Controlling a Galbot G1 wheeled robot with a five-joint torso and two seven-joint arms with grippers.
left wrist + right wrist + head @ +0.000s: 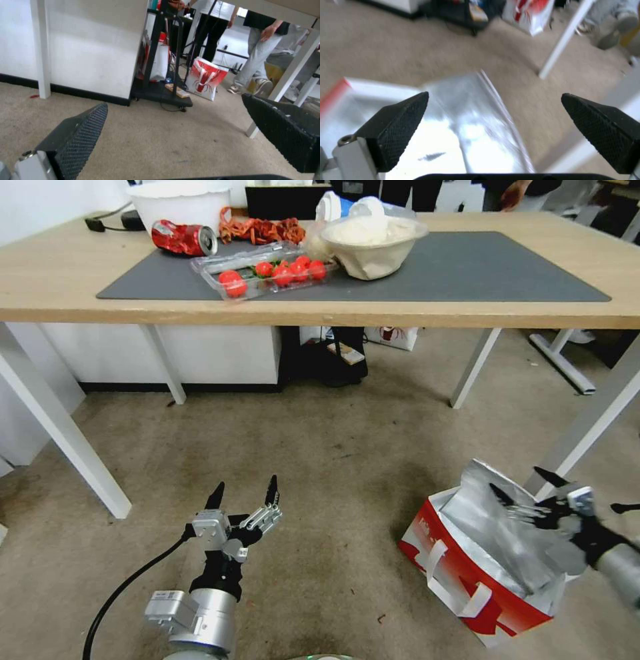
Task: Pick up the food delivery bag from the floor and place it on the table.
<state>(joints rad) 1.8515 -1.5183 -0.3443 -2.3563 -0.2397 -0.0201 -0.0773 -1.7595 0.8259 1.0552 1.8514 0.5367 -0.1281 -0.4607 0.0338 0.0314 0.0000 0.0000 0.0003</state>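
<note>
Silver foil lining catches your eye first: the food delivery bag [480, 567] sits on the floor [333, 473], close to you and to the right, beside the worktop's nearer right leg. Its red-and-white side faces you, with white strap handles [437, 557] hanging against it, and its mouth stands open.

Your right end effector [527, 485] hangs right over that open mouth, above the bag's far upright foil flap, with its 2 black fingers spread wide and nothing between them. From the right wrist camera you see the foil [476, 120] directly between and beyond the 2 fingertips [406, 117]; whether either tip touches the foil you cannot tell.

Your left end effector [245, 492] hovers over bare carpet, well to the left of the bag, fingers spread wide and empty. The left wrist camera shows carpet [150, 140] past its textured pads [83, 135].

Beyond the bag stands the worktop [53, 280], light wood on white legs, with a dark grey mat [480, 267] on it. On the mat, far from the bag, lie a clear tray of red tomatoes [267, 273] and a bowl under a clear lid [373, 243]; a crushed red can [183, 238] lies at the mat's far left corner, a white tub [177, 203] behind it.

Under the worktop, farther back than the bag, a second red-and-white bag [205, 78] leans beside a black stand [163, 92].
</note>
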